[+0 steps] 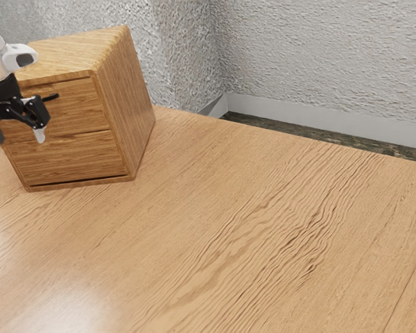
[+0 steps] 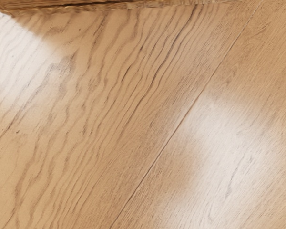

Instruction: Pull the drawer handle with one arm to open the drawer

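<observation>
The handle of the top drawer lies right at your gripper, at the exterior view's left edge. You cannot tell whether the jaws grip it or stand open. The cabinet stands on the table.

Plain room: rough plaster wall, white baseboard, wooden table.

The table is grained wood with a smooth, glossy finish, and pale sheen patches show at 7 o'clock in the exterior view. The cabinet with 2 drawers at 10 o'clock is matt, striped wood. The wall looks rough, like plaster.
</observation>
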Controlling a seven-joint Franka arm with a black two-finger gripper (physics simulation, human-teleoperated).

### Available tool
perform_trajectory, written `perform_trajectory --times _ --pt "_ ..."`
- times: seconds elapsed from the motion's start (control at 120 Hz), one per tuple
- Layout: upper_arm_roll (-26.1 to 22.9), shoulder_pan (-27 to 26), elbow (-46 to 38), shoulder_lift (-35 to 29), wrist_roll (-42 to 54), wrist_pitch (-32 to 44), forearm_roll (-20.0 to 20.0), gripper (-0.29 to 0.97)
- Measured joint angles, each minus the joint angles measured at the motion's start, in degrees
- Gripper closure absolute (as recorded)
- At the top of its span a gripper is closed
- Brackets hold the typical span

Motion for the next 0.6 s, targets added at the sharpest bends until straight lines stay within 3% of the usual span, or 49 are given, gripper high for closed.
perform_trajectory --times 0.15,0.342,0.6 --pt "0.6 -4.3 1.9 2.7 11.9 8.3 0.3 0.00" --pt "0.7 -3.5 1.1 4.1 25.8 16.1 -0.5 0.00" --pt "0.7 0.6 1.1 4.1 40.3 21.2 -0.8 0.00"
